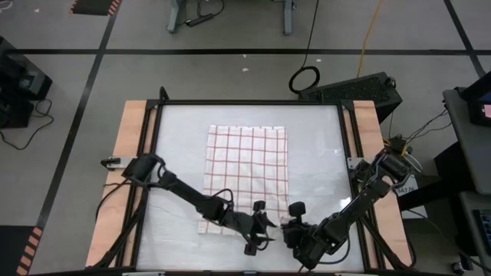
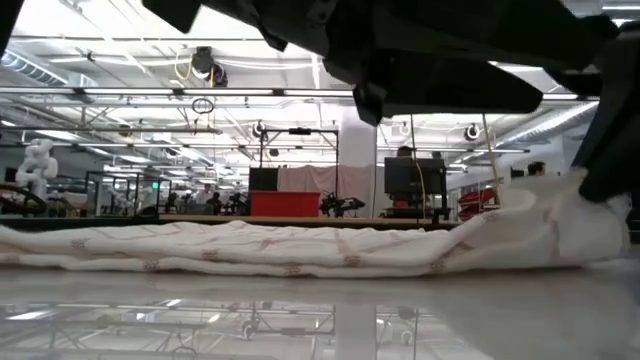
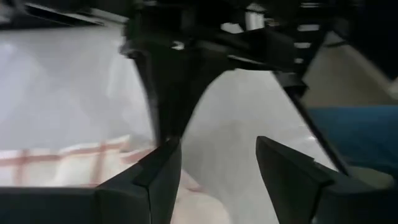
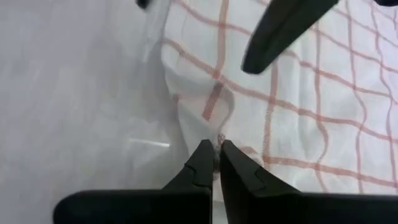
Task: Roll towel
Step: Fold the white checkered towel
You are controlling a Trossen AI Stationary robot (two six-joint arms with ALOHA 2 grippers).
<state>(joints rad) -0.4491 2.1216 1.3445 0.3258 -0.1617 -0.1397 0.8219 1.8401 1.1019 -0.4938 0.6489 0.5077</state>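
Towel near edge: right gripper clenched on it, left gripper released alongside.

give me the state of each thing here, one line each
towel: lying mostly flat on the table, near edge bunched up, near right corner lifted
left pincer: open, above the towel's near edge, holding nothing
right pincer: shut on the towel's near right corner
table: bare white top around the towel

left claw parted, right claw pinched closed, both low
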